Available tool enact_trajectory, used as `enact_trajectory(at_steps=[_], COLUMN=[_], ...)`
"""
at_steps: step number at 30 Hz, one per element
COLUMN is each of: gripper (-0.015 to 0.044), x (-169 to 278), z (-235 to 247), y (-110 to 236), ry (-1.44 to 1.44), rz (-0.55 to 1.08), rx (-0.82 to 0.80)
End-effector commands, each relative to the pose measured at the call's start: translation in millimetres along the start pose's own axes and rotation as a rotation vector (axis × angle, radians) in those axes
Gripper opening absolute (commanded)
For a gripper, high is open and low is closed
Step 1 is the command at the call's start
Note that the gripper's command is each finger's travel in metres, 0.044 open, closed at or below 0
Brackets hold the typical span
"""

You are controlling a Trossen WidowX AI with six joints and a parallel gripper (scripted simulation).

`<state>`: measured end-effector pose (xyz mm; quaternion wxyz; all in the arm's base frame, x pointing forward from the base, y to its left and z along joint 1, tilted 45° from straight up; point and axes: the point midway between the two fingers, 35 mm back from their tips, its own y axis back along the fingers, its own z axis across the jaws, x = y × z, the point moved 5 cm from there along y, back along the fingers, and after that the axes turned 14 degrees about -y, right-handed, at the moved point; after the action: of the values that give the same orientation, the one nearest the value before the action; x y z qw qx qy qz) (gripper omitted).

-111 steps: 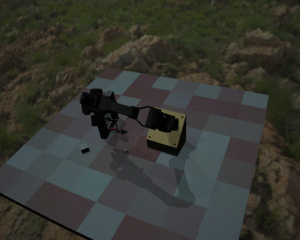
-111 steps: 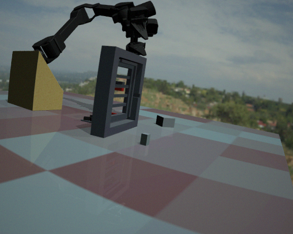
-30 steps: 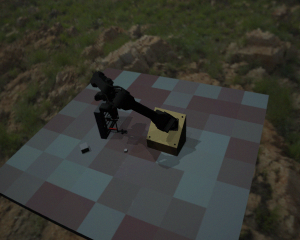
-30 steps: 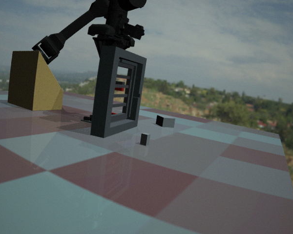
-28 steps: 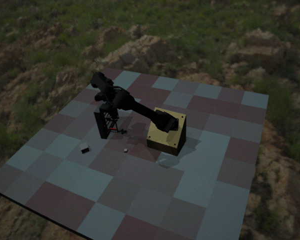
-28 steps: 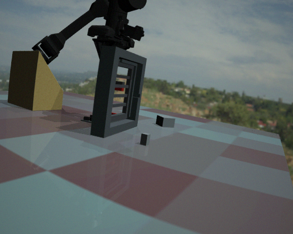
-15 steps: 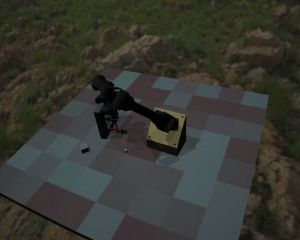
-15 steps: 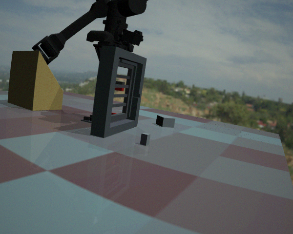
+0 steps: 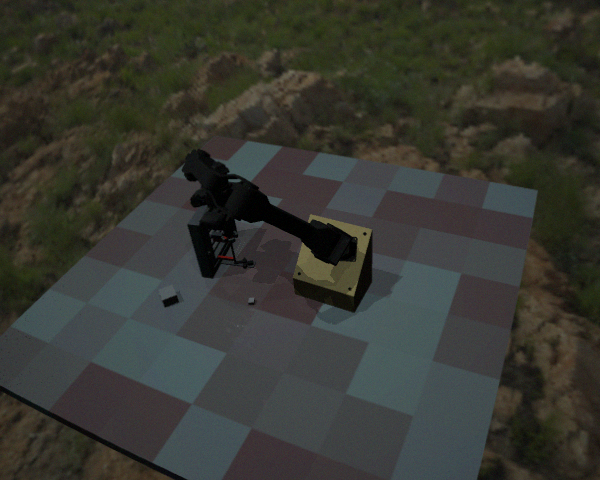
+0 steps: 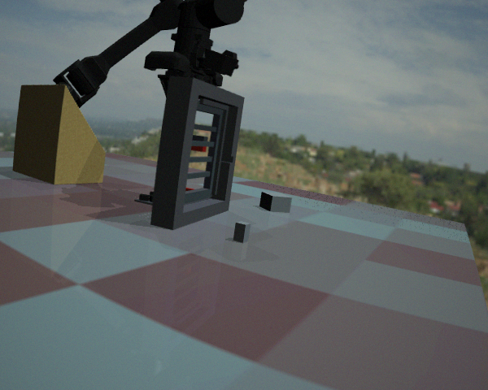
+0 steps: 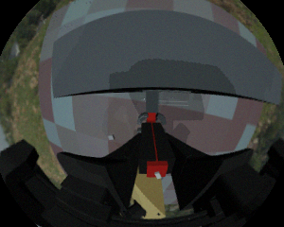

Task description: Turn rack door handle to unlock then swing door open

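The dark grey frame (image 9: 202, 253) (image 10: 168, 159) (image 11: 156, 43) stands upright on the table. Its slatted door (image 10: 200, 159) appears to sit within the frame, with no clear swing visible. The black handle with red parts (image 9: 225, 256) (image 10: 200, 148) (image 11: 157, 168) is on the side facing the arm's base. My gripper (image 11: 152, 135) comes down from above, close beside the frame, and is shut on the upright handle, with one finger on each side of it. In the exterior view the fingertips are mostly hidden behind the frame. The handle's exact turn angle is hard to tell.
The yellow wedge block (image 9: 316, 266) (image 10: 38, 134) (image 11: 150, 195) carries the arm's base. A larger grey block (image 9: 168, 296) (image 10: 280, 203) and a small grey block (image 9: 251, 300) (image 10: 241, 231) stand on the table near the frame. A small black part (image 9: 245, 263) (image 10: 145, 197) is low beside the frame.
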<state>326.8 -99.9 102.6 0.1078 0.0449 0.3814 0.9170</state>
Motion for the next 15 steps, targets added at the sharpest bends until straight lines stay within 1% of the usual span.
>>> enact_trajectory(at_steps=[1, 4, 15], gripper=[0.0026, 0.0026, 0.0026], x=[-0.3, -0.3, -0.3], z=[0.3, 0.3, 0.2], y=[-0.1, -0.1, -0.1], ry=[-0.002, 0.031, 0.564], rz=[-0.002, -0.002, -0.002], rx=[0.000, 0.000, 0.001])
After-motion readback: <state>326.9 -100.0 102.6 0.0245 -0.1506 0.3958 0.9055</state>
